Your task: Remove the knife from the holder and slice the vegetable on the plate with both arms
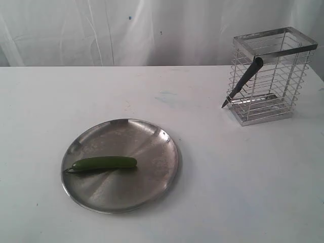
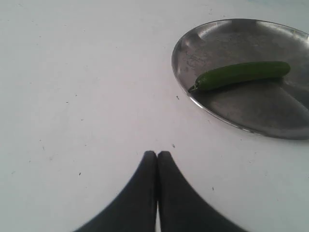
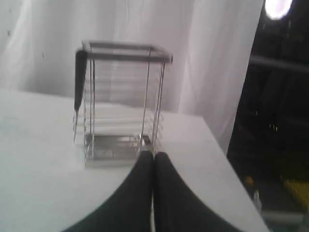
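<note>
Left pincer (image 2: 157,154) is fully closed (nothing between its tips), above bare surface (image 2: 72,96) beside the steel plate (image 2: 231,34). On that plate lies the green chilli pepper (image 2: 241,75). Right pincer (image 3: 154,154) is likewise closed and empty, facing the wire holder (image 3: 113,147). The knife (image 3: 79,77) leans at its side, handle at the rim, tip down.

Work surface: white table (image 1: 228,192), matt, with scattered dark specks and a faint bluish smear (image 1: 164,96). Rear: white draped cloth backdrop (image 1: 152,30), creased in vertical folds. Past the cloth's edge, an unlit dark area (image 3: 280,121) with one bright round light (image 3: 278,7) overhead.
</note>
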Controlling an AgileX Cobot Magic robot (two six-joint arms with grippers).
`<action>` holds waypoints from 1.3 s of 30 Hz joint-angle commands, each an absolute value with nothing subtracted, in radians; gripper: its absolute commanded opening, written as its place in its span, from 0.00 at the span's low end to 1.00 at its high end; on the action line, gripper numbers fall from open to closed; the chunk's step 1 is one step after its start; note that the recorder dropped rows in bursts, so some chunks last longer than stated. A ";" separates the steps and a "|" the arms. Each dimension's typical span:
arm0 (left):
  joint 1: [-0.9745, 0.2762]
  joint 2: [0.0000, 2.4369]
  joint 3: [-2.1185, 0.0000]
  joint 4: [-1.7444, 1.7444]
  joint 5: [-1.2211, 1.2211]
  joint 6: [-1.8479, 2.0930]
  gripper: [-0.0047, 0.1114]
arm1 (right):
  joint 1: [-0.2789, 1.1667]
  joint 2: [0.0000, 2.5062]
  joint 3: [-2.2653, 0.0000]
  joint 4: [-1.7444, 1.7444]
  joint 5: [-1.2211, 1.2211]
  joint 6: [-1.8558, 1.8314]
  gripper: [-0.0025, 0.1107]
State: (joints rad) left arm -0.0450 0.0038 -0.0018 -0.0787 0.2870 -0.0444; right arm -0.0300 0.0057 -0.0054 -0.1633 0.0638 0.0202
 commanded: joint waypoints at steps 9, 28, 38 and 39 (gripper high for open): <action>-0.042 0.000 0.000 -0.080 0.284 -0.047 0.04 | -0.037 0.000 0.000 -0.077 -0.659 0.000 0.02; -0.042 0.000 0.000 -0.080 0.284 -0.047 0.04 | -0.037 0.967 -0.521 0.415 0.298 -0.373 0.02; -0.042 0.000 0.000 -0.080 0.284 -0.047 0.04 | -0.037 1.294 -0.580 0.386 0.713 -0.321 0.02; -0.042 0.000 0.000 -0.080 0.284 -0.047 0.04 | -0.037 1.298 -0.580 0.386 0.703 -0.321 0.02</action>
